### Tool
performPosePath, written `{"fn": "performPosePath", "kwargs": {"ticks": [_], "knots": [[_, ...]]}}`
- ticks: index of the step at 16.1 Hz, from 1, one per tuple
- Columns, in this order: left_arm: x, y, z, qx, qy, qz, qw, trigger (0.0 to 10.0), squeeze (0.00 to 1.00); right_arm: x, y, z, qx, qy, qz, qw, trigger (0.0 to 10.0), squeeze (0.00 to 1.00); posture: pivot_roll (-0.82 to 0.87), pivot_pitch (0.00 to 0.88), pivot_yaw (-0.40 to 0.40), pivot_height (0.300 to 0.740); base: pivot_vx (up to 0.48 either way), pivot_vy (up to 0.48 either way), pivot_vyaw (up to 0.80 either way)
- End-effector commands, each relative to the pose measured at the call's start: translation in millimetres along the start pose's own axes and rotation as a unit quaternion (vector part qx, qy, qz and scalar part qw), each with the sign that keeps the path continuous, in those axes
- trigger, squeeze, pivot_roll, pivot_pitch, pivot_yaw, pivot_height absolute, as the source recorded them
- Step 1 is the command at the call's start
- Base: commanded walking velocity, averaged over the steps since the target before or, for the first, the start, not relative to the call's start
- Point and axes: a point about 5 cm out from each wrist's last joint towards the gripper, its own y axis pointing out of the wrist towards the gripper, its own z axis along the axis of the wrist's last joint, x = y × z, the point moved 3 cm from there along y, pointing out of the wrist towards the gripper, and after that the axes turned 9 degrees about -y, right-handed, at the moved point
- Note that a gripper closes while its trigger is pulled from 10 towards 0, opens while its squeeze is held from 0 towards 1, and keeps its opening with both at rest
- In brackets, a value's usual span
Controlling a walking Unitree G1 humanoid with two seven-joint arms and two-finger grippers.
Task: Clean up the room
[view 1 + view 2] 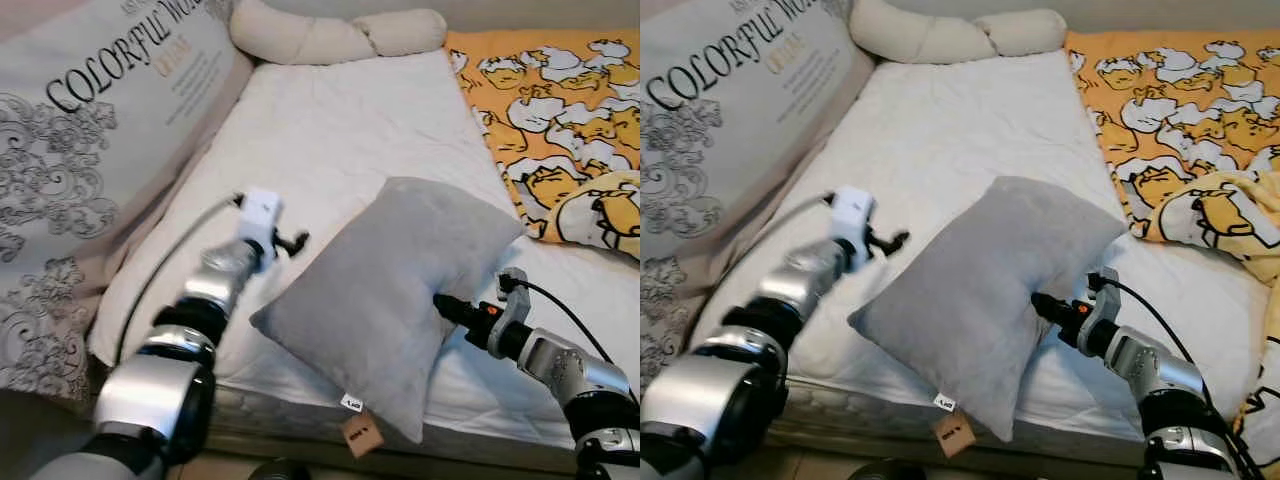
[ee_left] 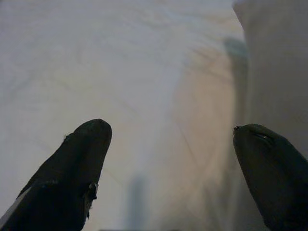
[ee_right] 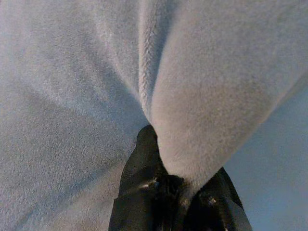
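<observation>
A grey pillow (image 1: pixel 390 300) lies tilted on the white mattress (image 1: pixel 340 130), its lower corner with a tag (image 1: pixel 361 434) hanging past the bed's front edge. My right gripper (image 1: pixel 445 305) is shut on the pillow's right edge; in the right wrist view grey fabric (image 3: pixel 202 96) is pinched between the black fingers (image 3: pixel 144 163). My left gripper (image 1: pixel 292 241) hovers open over the sheet just left of the pillow. In the left wrist view its fingertips (image 2: pixel 86 144) are spread wide above the white sheet (image 2: pixel 144 72), with the pillow's edge (image 2: pixel 274 62) at one side.
A large printed cushion (image 1: pixel 90 130) leans along the bed's left side. A cream bolster (image 1: pixel 330 35) lies at the head of the bed. An orange cartoon-print blanket (image 1: pixel 550 110) covers the right side. The bed's front edge (image 1: pixel 270 420) is just below my arms.
</observation>
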Motion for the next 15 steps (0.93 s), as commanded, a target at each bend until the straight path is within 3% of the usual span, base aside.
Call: {"fn": "performPosePath", "kwargs": {"ticks": [1,3,4,6,7,10,12,13,15], "knots": [[4.1,0.9,-11.1,-0.02,0.018,-0.007,1.0,10.0,0.0,-5.9,3.9,1.3,0.006,-0.011,0.012,1.0,0.0,0.0,-0.09,0.0,0.177,0.74,0.0,0.0,0.0],[34.5,2.2,-17.4,-0.031,-0.047,-0.123,0.991,10.0,0.0,-19.3,20.3,9.7,0.019,-0.024,0.028,0.999,0.0,0.0,-0.09,0.0,0.178,0.74,0.0,0.0,0.0],[41.2,-1.2,-20.3,-0.042,-0.056,-0.174,0.982,10.0,0.0,-25.9,27.9,13.9,0.023,-0.029,0.036,0.999,0.0,0.0,-0.08,0.0,0.173,0.74,0.0,0.0,0.0],[43.0,-11.9,-34.2,-0.076,-0.045,-0.25,0.964,10.0,0.0,-44.2,44.0,23.5,0.031,-0.042,0.066,0.996,0.0,0.0,-0.06,0.0,0.158,0.74,0.0,0.0,0.0],[42.7,-13.4,-35.9,-0.081,-0.048,-0.258,0.962,10.0,0.0,-47.1,46.1,25.4,0.032,-0.044,0.072,0.996,0.0,0.0,-0.05,0.0,0.148,0.74,0.0,0.0,0.0],[28.1,-28.2,-30.6,-0.061,-0.104,-0.308,0.944,10.0,0.0,-78.5,63.5,39.9,0.042,-0.072,0.143,0.986,0.0,0.0,-0.01,0.0,0.094,0.74,0.0,0.0,0.0],[8.2,-34.8,-22.8,-0.03,-0.111,-0.29,0.95,10.0,0.0,-90.1,65.5,48.8,0.05,-0.084,0.183,0.978,0.0,0.0,0.01,0.0,0.075,0.74,0.0,0.0,0.0],[-4.4,-37.4,-17.1,-0.015,-0.126,-0.272,0.954,10.0,0.0,-91.0,62.0,52.3,0.055,-0.088,0.201,0.974,0.0,0.0,0.01,0.0,0.073,0.74,0.0,0.0,0.0],[-28.2,-41.2,-0.2,0.031,-0.162,-0.23,0.959,10.0,0.0,-73.9,51.4,49.4,0.042,-0.09,0.184,0.978,0.0,0.0,0.0,0.0,0.082,0.74,0.0,0.0,0.0]]}}
